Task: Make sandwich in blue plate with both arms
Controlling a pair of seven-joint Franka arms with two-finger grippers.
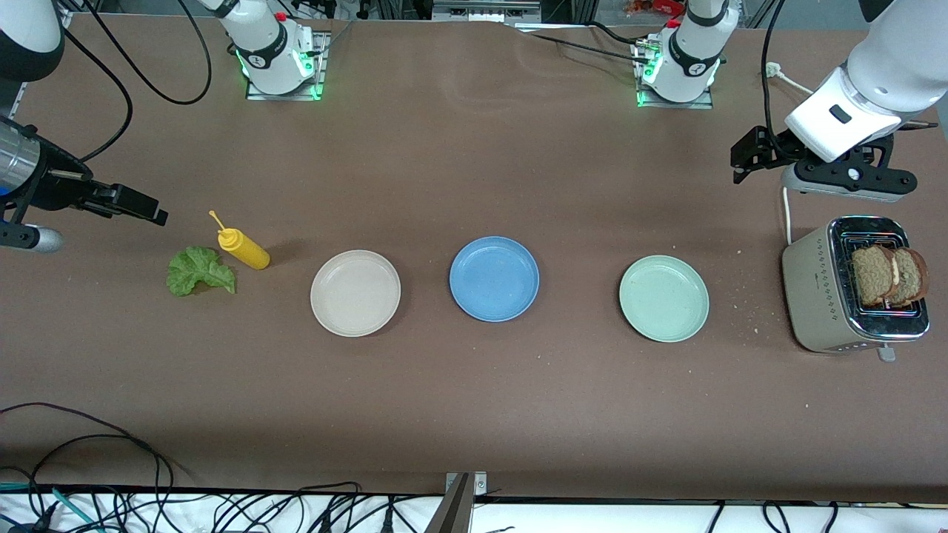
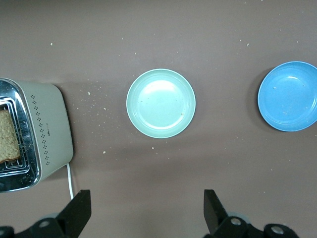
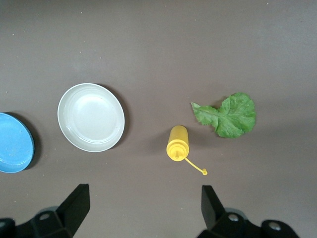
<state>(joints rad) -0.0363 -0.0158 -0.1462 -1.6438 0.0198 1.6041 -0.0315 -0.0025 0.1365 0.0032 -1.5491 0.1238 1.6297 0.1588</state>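
The blue plate sits empty in the middle of the table, also in the left wrist view and the right wrist view. The sandwich's parts lie apart. Two brown bread slices stand in the toaster at the left arm's end. A green lettuce leaf lies at the right arm's end. My left gripper hangs open and empty over bare table by the toaster. My right gripper hangs open and empty over bare table by the lettuce.
A beige plate and a pale green plate flank the blue one, both empty. A yellow squeeze bottle lies beside the lettuce. Crumbs dot the table near the toaster. Cables run along the edge nearest the front camera.
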